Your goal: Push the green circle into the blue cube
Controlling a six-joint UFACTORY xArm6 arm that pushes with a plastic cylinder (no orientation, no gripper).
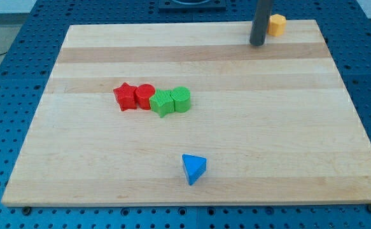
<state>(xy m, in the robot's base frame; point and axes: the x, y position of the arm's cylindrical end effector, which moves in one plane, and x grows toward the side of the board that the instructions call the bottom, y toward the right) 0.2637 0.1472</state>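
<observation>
A green circle stands near the board's middle, at the right end of a row of blocks. A green star touches its left side. A blue block, wedge-like in shape, lies below them near the view's bottom edge of the board. My tip is at the board's top right, far from the green circle and the blue block. It stands just left of a yellow block.
A red circle and a red star continue the row to the left of the green star. The wooden board lies on a blue perforated table.
</observation>
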